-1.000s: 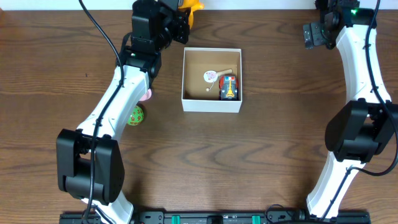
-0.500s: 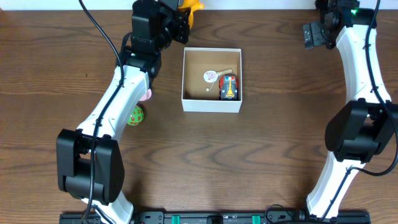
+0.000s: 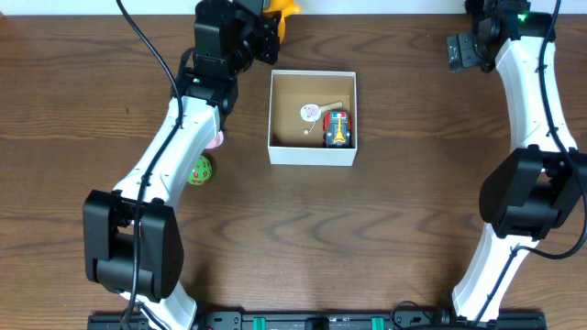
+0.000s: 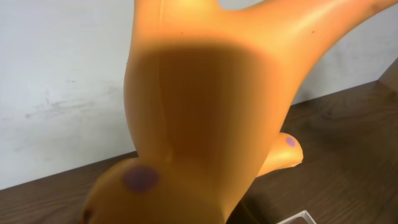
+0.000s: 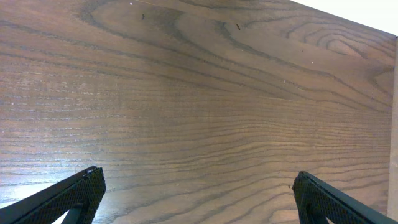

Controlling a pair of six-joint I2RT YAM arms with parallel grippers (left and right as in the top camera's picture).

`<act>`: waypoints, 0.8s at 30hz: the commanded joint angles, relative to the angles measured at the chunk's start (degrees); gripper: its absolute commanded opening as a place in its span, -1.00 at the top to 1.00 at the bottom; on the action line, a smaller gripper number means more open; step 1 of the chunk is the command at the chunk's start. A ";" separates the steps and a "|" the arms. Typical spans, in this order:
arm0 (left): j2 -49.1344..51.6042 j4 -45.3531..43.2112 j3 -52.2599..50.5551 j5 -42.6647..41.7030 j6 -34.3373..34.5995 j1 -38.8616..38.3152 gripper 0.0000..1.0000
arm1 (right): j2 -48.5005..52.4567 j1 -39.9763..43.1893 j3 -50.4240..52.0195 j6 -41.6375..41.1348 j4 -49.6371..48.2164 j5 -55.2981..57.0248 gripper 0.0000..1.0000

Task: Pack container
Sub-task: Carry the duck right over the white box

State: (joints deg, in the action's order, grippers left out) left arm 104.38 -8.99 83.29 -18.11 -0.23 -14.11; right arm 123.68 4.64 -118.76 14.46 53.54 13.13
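Observation:
The container (image 3: 312,154), a square white-walled box with a brown inside, sits at the table's middle back. It holds a red toy car (image 3: 337,128) and a small pink-and-white round toy (image 3: 311,113). My left gripper (image 3: 268,26) is just behind the container's back left corner, shut on an orange toy (image 3: 287,11). That orange toy (image 4: 205,112), with purple spots, fills the left wrist view and hides the fingers. A corner of the container (image 4: 297,218) shows below it. My right gripper (image 5: 196,193) is open and empty over bare wood at the back right (image 3: 463,50).
A green spotted ball (image 3: 201,170) and a pink toy (image 3: 216,140), partly hidden under my left arm, lie left of the container. A white wall runs along the table's back edge (image 4: 62,74).

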 commanded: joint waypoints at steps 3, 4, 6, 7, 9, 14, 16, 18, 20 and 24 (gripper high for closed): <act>0.24 -0.35 1.07 -0.74 -0.20 -0.07 0.88 | -1.05 0.00 0.07 -0.92 0.09 0.35 -0.98; 0.24 -0.35 1.07 -0.74 -0.20 -0.07 0.88 | -1.05 0.00 0.07 -0.92 0.09 0.35 -0.99; 0.24 -0.35 1.07 -0.74 -0.20 -0.07 0.88 | -1.05 0.00 0.07 -0.92 0.09 0.35 -0.99; 0.24 -0.35 1.07 -0.74 -0.20 -0.07 0.88 | -1.05 0.00 0.07 -0.92 0.09 0.35 -0.99; 0.24 -0.35 1.07 -0.74 -0.20 -0.07 0.88 | -1.05 0.00 0.07 -0.92 0.09 0.35 -0.99; 0.24 -0.37 1.07 -0.74 -0.20 -0.07 0.88 | -1.05 0.00 0.07 -0.92 0.09 0.35 -0.98; 0.24 -0.35 1.07 -0.76 -0.17 -0.09 0.88 | -1.05 0.00 0.07 -0.92 0.09 0.35 -0.99; 0.24 -0.17 1.07 -0.76 -0.17 -0.11 0.88 | -1.05 0.00 0.07 -0.92 0.09 0.35 -0.98; 0.24 1.33 1.07 -0.74 -0.20 -0.13 0.88 | -1.05 0.00 0.07 -0.92 0.09 0.35 -0.98; 0.48 7.45 1.05 -0.76 -0.22 -0.13 0.88 | -1.05 0.00 0.07 -0.92 0.09 0.35 -0.99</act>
State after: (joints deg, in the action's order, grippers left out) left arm 104.40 -2.87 83.33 -18.11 -0.21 -14.11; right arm 123.68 4.64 -118.76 14.46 53.54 13.13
